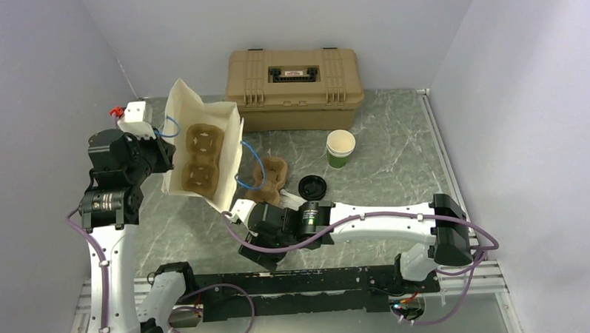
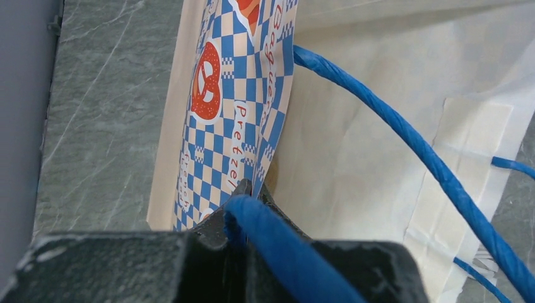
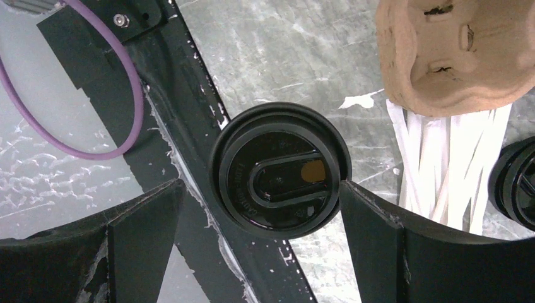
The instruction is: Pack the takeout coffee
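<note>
You had the left pincer (image 2: 252, 192) clamped on the rim of the white paper bag (image 1: 188, 103), a bag with blue cord handles and a blue-checked pretzel print on one side. It held the bag off the table (image 1: 395, 155) on the left, tipped so that its open mouth faced up and toward the camera. A brown moulded-pulp cup carrier (image 1: 201, 159) sat inside the bag, with two of its cup wells showing. Your right arm reached leftward across the near part of the table, and the right pincer (image 3: 262, 189) pointed down at the near edge, just near of the bag's lower corner. The takeout coffee (image 3: 279, 183) was directly under it, between the fingers. Only its round black plastic lid showed, and the top view hid the cup altogether. The right pincer's fingers (image 3: 378, 233) stood wide apart on either side of that lid. One finger met the lid's rim, while the other sat close with the dark mounting rail (image 3: 189, 126) behind it. The pincer was not clamped on the cup, only straddling it. A second brown pulp carrier (image 1: 274, 173) lay on the table just right of the bag, and a loose black lid (image 1: 313, 186) lay beside it. A green paper cup (image 1: 341, 148) stood upright farther back, near a tan plastic toolbox (image 1: 295, 89) against the far wall.
</note>
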`<state>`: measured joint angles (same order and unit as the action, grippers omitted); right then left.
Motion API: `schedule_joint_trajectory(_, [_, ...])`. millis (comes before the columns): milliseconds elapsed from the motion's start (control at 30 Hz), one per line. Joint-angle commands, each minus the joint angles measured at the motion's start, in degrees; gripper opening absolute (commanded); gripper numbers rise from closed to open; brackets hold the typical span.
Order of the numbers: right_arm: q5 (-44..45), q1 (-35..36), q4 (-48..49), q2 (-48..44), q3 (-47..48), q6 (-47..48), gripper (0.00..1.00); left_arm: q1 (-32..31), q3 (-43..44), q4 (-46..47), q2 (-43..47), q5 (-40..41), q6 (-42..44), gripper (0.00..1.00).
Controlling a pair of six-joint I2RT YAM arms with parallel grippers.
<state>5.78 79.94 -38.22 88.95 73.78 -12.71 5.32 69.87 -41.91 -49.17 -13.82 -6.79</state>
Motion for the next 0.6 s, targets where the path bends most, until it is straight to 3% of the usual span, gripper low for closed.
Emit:
schedule_joint_trajectory(0, [2.69, 0.17, -0.63, 0.63, 2.46, -1.15, 0.96, -0.48, 0.04, 1.91, 1.38, 0.97, 0.88, 0.00])
schedule_joint_trajectory(567, [4.06, 0.21, 0.43, 0.17, 0.76, -2.19, 0.94, -1.24, -0.33, 1.88, 1.79, 1.92, 1.25, 0.00])
